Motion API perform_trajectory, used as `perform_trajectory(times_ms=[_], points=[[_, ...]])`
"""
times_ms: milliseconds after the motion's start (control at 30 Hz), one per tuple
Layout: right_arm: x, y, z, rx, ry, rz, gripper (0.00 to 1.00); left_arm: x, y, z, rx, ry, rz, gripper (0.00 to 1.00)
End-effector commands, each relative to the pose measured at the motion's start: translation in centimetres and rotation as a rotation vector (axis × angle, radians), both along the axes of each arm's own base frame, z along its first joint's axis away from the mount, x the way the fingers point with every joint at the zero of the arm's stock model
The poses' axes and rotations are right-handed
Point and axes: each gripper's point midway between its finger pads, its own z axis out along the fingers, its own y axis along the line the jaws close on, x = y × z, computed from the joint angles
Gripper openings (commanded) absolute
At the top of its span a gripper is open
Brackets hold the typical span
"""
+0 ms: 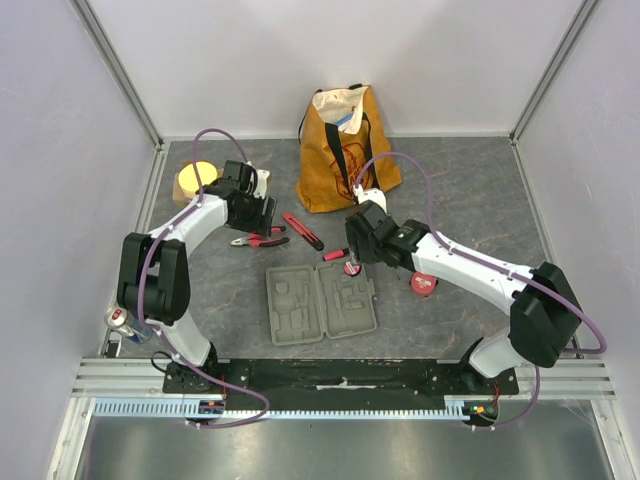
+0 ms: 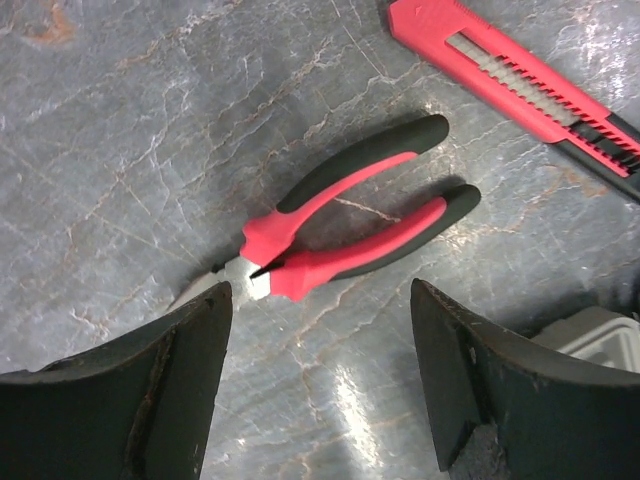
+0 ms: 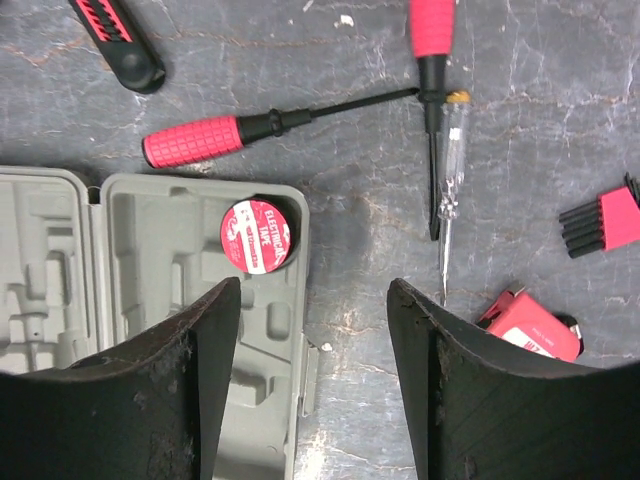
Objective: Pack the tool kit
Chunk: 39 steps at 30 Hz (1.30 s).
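Note:
The grey tool case [image 1: 320,303] lies open on the table, and a roll of electrical tape [image 3: 258,235] sits in its right half [image 3: 150,300]. My left gripper [image 1: 262,218] is open and empty, hovering just above the red-and-black pliers [image 1: 258,240]; the pliers [image 2: 350,215] lie just beyond my fingertips [image 2: 320,290]. A red utility knife [image 2: 520,85] lies to their right. My right gripper [image 3: 313,285] is open and empty over the case's right edge. Beyond it lie a red-handled screwdriver [image 3: 230,130], a tester screwdriver [image 3: 445,170], hex keys [image 3: 605,220] and a red tape measure [image 3: 530,325].
A mustard-yellow tote bag [image 1: 345,150] stands at the back centre. A round yellow-topped block [image 1: 195,180] sits at the back left. A can [image 1: 120,320] stands by the left arm's base. Grey walls close in the table on three sides.

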Motion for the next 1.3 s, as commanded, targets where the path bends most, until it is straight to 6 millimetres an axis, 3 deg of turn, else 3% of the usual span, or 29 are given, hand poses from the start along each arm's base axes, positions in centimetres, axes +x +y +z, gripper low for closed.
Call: perform_trajectory(times_ms=[0,200,500,667,800,1000,1267], points=[[1.6,1.5,2.6,0.041,-0.057,0.061,0.67,3.0,-0.2,0.5,0.050,-0.104,-0.133,0.78],[1.8,1.8,2.0,0.054,-0.032,0.055,0.66,4.5,-1.6,-1.0,0.019,-0.082,-0.195,0.65],[2.1,1.5,0.9,0.051,-0.009,0.032,0.64,3.5,-1.6,-4.7,0.056,0.021,-0.248,0.52],[2.3,1.5,0.7,0.053,-0.002,0.027,0.63,3.5,-1.7,-5.6,0.056,0.045,-0.233,0.30],[2.3,1.5,0.6,0.055,-0.001,0.020,0.62,3.4,-1.7,-5.8,0.079,0.061,-0.207,0.04],[2.6,1.9,0.9,0.074,-0.008,0.021,0.61,3.5,-0.4,-4.5,0.124,0.072,-0.089,0.02],[3.0,3.1,1.9,0.135,-0.023,0.025,0.60,1.3,-1.2,2.3,0.004,0.018,0.121,0.02]])
